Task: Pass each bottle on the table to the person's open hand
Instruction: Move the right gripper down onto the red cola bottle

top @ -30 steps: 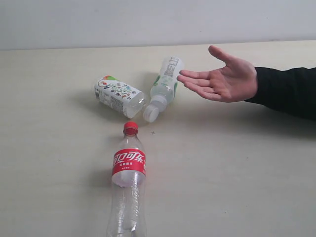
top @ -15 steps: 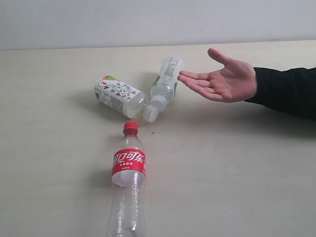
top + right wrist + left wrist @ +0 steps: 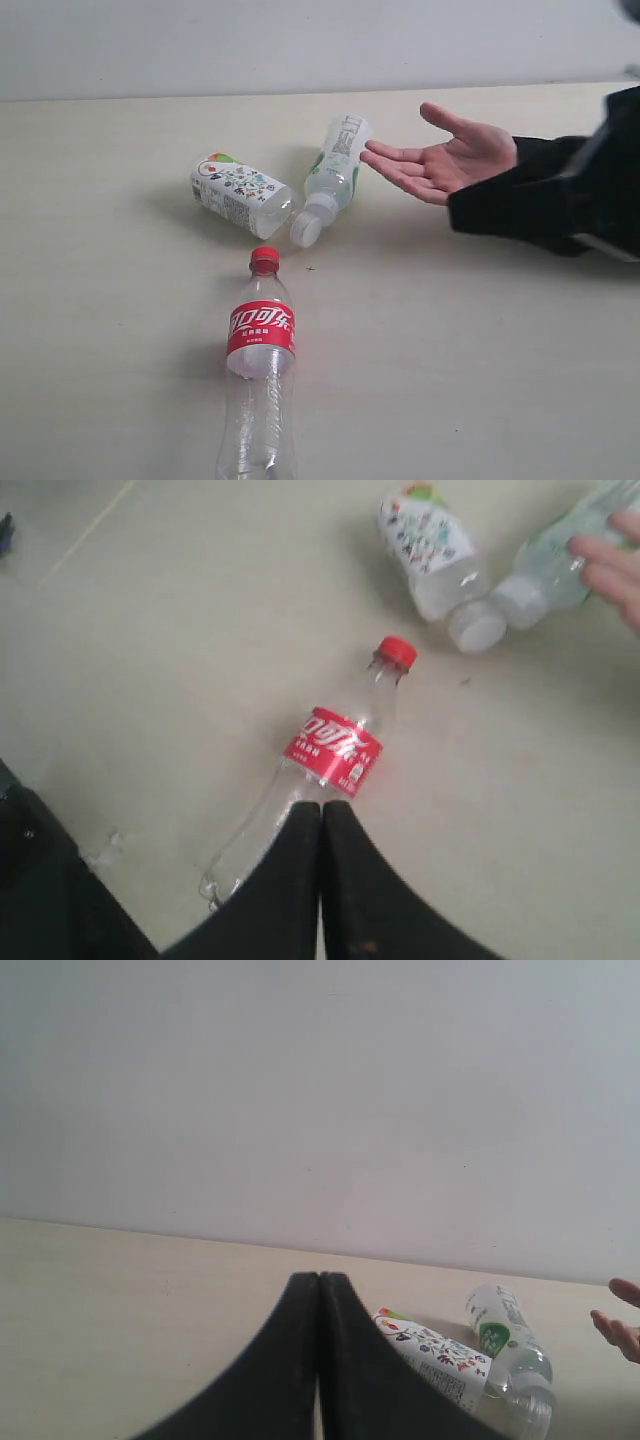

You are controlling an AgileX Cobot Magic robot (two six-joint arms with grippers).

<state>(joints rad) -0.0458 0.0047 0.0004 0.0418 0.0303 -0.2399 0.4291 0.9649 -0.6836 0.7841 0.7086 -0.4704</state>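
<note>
Pale table (image 3: 480, 380) carries the cola bottle (image 3: 333, 750), lying flat just ahead of the right gripper (image 3: 321, 815), its long axis running away from the jaws, cap toward the stubby bottle (image 3: 425, 542). This arm seems nearer than the left gripper (image 3: 319, 1285). Both jaws are pressed together, empty.

The left gripper (image 3: 318, 1280) has both black fingers pressed flat together, tips touching and empty. The right gripper (image 3: 321, 808) is closed the same way, with nothing between its fingers. At the exterior view's right edge sits a blurred black bulk (image 3: 600, 200), the right gripper in motion.
</note>
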